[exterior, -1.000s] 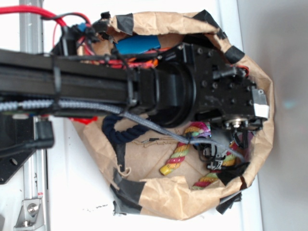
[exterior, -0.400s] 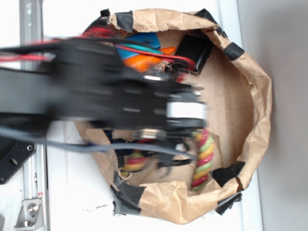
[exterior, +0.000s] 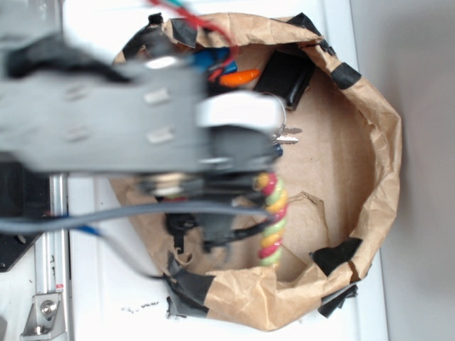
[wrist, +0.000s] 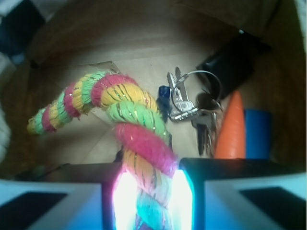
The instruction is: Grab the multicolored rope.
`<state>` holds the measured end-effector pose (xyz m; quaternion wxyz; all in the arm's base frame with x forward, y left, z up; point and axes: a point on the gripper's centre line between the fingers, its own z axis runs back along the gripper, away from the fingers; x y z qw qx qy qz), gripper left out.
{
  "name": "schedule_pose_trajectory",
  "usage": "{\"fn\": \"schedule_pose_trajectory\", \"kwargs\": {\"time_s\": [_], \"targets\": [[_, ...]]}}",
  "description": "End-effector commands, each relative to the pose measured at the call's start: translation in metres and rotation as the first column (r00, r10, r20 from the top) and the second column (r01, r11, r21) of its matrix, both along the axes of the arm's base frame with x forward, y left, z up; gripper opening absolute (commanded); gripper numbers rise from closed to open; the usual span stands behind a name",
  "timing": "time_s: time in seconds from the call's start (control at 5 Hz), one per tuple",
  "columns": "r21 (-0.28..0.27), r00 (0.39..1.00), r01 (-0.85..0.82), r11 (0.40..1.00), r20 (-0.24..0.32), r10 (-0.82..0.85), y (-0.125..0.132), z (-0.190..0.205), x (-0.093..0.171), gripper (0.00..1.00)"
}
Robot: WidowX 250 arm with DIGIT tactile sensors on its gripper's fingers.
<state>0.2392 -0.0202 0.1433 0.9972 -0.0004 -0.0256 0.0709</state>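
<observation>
The multicolored rope (wrist: 129,124) is clamped at one end between the two fingers of the end effector (wrist: 148,191), which is closed on it; the rest of the twisted red, yellow and green length arches up and away to the left in the wrist view. In the exterior view the same rope (exterior: 272,220) hangs out from under the blurred arm, over the floor of the brown paper bag (exterior: 384,149), whose rolled rim is patched with black tape. Beyond the rope in the wrist view lie a bunch of keys (wrist: 184,103) on a ring, an orange carrot (wrist: 231,127) beside a blue object (wrist: 257,132), and a black box (wrist: 230,62). The bag sits on a white table (exterior: 106,284).
</observation>
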Motion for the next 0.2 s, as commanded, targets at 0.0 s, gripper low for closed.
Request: {"fn": "schedule_pose_trajectory", "kwargs": {"time_s": [0.0], "targets": [[-0.029,0.989,-0.148,0.989,0.019,0.148,0.0143,0.0274,0.0243,0.00]]}}
